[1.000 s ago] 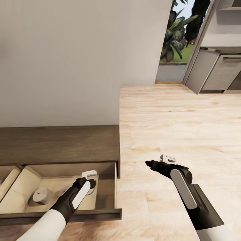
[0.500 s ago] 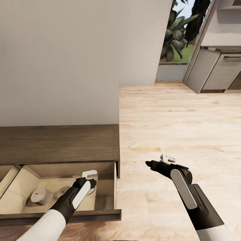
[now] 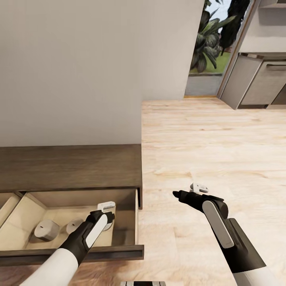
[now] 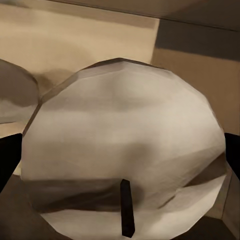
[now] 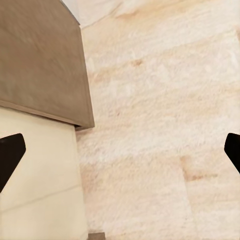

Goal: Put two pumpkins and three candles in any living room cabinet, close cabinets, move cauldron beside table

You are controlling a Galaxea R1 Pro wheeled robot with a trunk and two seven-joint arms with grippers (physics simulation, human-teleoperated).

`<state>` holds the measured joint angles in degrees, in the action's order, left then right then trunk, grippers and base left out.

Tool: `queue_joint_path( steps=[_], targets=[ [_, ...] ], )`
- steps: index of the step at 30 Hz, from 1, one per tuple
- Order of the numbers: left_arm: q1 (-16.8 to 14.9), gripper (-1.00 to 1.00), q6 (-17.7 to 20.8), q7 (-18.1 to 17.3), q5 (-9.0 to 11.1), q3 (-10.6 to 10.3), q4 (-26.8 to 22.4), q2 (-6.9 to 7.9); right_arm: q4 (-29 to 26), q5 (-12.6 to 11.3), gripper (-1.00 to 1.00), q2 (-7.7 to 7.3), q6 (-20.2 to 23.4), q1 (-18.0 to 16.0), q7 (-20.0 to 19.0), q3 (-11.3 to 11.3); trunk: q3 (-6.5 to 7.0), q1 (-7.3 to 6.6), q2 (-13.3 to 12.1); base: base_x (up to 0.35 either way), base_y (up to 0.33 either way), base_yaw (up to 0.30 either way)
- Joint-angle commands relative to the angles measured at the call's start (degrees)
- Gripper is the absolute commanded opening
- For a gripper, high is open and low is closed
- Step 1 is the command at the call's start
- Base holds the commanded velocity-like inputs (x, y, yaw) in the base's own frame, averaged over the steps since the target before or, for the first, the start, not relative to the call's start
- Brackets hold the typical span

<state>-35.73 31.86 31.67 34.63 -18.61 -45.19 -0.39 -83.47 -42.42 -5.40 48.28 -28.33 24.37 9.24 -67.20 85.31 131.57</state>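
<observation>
The dark-brown cabinet stands against the wall with two drawers pulled out. Two cream candles lie on the right drawer's pale floor. My left gripper reaches down into the drawer's right part. In the left wrist view a third candle with its dark wick sits between the wide-spread fingertips, and the gripper is open. My right gripper hovers open over the plank floor beside the cabinet's right end, with nothing between its fingers.
A beige wall rises behind the cabinet. Light wood floor stretches to the right toward a glazed opening with plants and grey kitchen units at the far right.
The whole picture has slid slightly, so the camera moved; the cabinet top sits a little higher and the second drawer candle shows more. Both arms hold the same pose.
</observation>
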Motion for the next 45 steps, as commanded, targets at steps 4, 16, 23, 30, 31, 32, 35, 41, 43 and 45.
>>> queue_joint_path(
  steps=[4,16,23,30,31,32,35,41,43,45],
  targets=[
    [0.0,-1.0,0.0,0.5,0.6,-0.1,-0.1,0.11,0.1,-0.6,1.0,-0.05,0.1,0.0,0.6,0.2,-0.77,0.87,1.6,0.0,0.0,0.0],
    [0.0,-1.0,0.1,-7.7,0.5,3.1,-0.1,1.35,0.1,-0.6,1.0,-0.05,0.1,0.0,0.6,0.2,-2.92,3.51,6.5,0.0,0.0,0.0],
    [0.0,-1.0,0.1,-9.0,0.4,3.9,-0.1,2.2,0.1,-0.6,1.0,-0.05,0.1,-0.1,0.6,0.2,-4.18,5.05,9.3,0.0,0.0,0.0],
    [0.0,-1.0,0.0,-8.8,0.4,3.9,-0.2,2.23,0.0,-0.6,1.0,-0.05,0.1,-0.1,0.6,0.2,-5.48,6.39,11.7,0.0,0.0,0.0],
    [0.0,-1.0,0.0,-8.8,0.4,3.9,-0.2,2.23,0.0,-0.6,1.0,-0.05,0.1,-0.1,0.6,0.2,-5.7,6.42,11.7,0.0,0.0,0.0],
    [0.0,-1.0,0.0,-8.8,0.4,3.9,-0.2,2.23,0.0,-0.6,1.0,-0.05,0.0,-0.1,0.6,0.2,-5.92,6.44,11.7,0.0,0.0,0.0],
    [0.0,-1.0,0.0,-8.7,0.4,3.9,-0.2,2.23,0.0,-0.6,1.0,-0.05,0.1,-0.1,0.6,0.2,-6.58,6.52,11.7,0.0,0.0,0.0],
    [0.0,-1.0,0.0,-8.7,0.4,3.9,-0.2,2.23,0.0,-0.6,1.0,-0.05,0.0,-0.1,0.6,0.2,-7.69,6.65,11.8,0.0,0.0,0.0],
    [0.0,-1.0,0.0,-8.7,0.4,4.0,-0.2,2.23,0.0,-0.6,1.0,-0.05,0.1,0.0,0.6,0.2,-7.69,6.65,11.8,0.0,0.0,0.0],
    [0.0,-1.0,0.0,-8.7,0.4,4.0,-0.4,2.23,0.0,-0.6,1.0,-0.05,0.1,0.0,0.6,0.2,-7.69,6.65,11.8,0.0,0.0,0.0]
  ],
)
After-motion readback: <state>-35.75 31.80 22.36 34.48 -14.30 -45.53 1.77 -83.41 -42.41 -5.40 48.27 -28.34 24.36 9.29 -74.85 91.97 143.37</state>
